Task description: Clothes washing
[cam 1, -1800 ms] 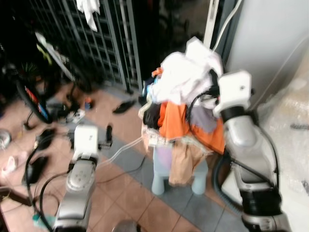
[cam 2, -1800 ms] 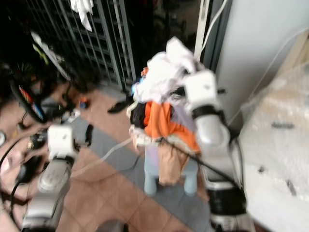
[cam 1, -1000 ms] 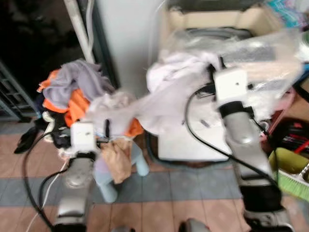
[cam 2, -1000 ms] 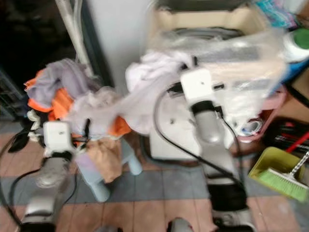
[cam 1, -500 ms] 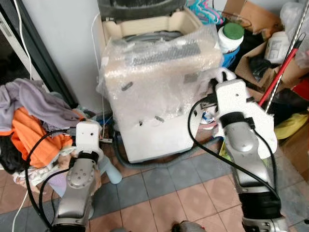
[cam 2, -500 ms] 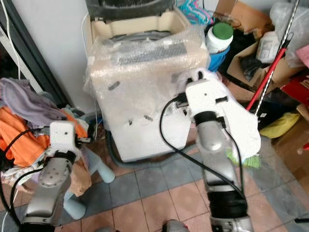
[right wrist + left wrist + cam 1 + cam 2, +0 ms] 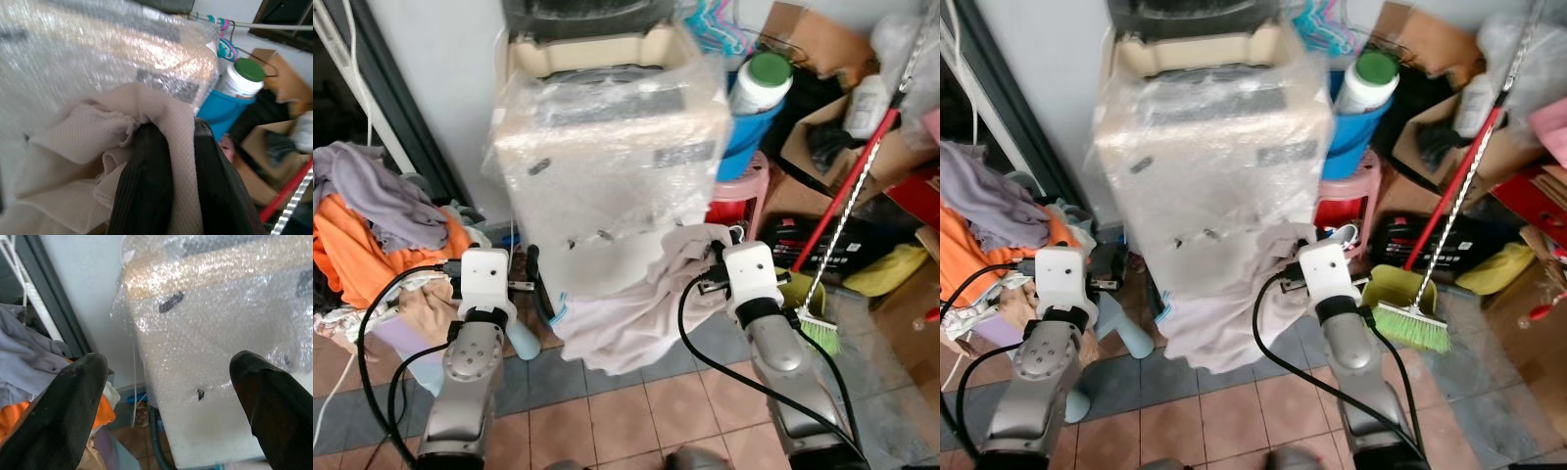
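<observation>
A top-loading washing machine [image 7: 607, 147], wrapped in bubble wrap, stands straight ahead with its lid up. My right gripper [image 7: 707, 272] is low at the machine's front right corner, shut on a pale beige cloth [image 7: 622, 318] that hangs down the machine's front toward the floor. In the right wrist view the black fingers [image 7: 146, 191] pinch a fold of this cloth [image 7: 83, 142]. My left gripper [image 7: 531, 277] is held open at the machine's front left, nothing between its fingers [image 7: 73, 411]. A pile of orange and grey clothes [image 7: 377, 220] sits on my left.
The pile rests on a light blue stool [image 7: 524, 343]. Right of the machine are a blue bucket [image 7: 749, 132] with a white jar, a pink stool [image 7: 734, 201], a broom [image 7: 842, 220] with a red-handled dustpan, and cardboard boxes. A grey hose [image 7: 546, 299] runs at the machine's base.
The view has swung slightly toward the washer. My right arm has dropped lower, and the pale cloth that was bunched around it now hangs down the machine's front.
</observation>
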Tool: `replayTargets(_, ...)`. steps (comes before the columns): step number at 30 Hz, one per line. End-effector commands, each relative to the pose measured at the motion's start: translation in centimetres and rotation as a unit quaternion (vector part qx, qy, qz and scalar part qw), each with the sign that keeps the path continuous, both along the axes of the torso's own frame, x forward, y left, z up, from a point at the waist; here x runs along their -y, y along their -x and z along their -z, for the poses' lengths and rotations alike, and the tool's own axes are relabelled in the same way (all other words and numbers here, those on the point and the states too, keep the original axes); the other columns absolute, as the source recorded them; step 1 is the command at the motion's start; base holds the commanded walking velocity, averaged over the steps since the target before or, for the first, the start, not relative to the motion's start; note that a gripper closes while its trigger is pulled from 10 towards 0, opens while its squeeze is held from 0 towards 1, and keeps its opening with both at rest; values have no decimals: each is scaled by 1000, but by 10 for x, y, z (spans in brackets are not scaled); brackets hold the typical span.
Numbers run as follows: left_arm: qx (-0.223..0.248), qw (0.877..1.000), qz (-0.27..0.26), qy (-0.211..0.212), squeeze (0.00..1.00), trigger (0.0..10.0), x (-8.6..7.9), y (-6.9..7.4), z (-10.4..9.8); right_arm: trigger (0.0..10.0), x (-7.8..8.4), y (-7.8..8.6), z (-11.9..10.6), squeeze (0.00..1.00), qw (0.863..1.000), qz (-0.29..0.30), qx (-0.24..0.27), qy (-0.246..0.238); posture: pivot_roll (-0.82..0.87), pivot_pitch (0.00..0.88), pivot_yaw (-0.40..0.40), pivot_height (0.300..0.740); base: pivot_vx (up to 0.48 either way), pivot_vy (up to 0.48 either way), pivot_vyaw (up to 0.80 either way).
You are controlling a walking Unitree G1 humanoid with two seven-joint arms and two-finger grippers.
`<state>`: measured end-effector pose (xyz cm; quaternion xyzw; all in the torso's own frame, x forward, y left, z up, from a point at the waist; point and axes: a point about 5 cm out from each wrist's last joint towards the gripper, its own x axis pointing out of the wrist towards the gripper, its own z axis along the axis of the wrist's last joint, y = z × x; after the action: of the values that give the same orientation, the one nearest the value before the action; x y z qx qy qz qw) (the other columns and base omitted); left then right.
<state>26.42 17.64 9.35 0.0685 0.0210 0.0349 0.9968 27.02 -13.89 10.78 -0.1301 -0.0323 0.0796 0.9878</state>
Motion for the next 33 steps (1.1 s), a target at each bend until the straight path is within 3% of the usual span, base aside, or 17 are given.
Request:
replayTargets(1, 4, 1000, -11, 5, 0, 10000, -2, -1, -1, 10000, -5, -4, -12, 0, 999, -25, 24, -38, -26, 0, 81, 740, 0, 0, 0)
replayTargets(3, 2, 1000, -19, 10, 0, 10000, -3, -2, -1, 10000, -7, -6, -13, 0, 998, -24, 18, -59, -26, 0, 77, 740, 0, 0, 0)
replayTargets(6, 2, 999, -41, 12, 0, 10000, -8, -4, -3, 10000, -10, -8, -20, 0, 997, -57, 23, -41, -24, 0, 80, 740, 0, 0, 0)
replayTargets(9, 14, 999, -44, 10, 0, 10000, -10, -6, -10, 10000, -13, -11, -37, 0, 994, -78, 65, -29, -14, 0, 78, 740, 0, 0, 333)
replayTargets(16, 18, 999, -39, 7, 0, 10000, -13, -1, -11, 10000, -20, -20, -68, 0, 986, -116, 121, -12, -19, 0, 78, 740, 384, 0, 663)
replayTargets(21, 18, 999, -38, 15, 0, 10000, -8, -5, -10, 10000, -27, -25, -83, 0, 979, -145, 144, -2, -24, 0, 75, 740, 438, 0, 658)
replayTargets(33, 13, 1000, -13, 20, 0, 10000, -2, -4, -5, 10000, -21, -38, -100, 0, 980, -111, 165, -20, -26, 0, 83, 740, 462, 0, 184)
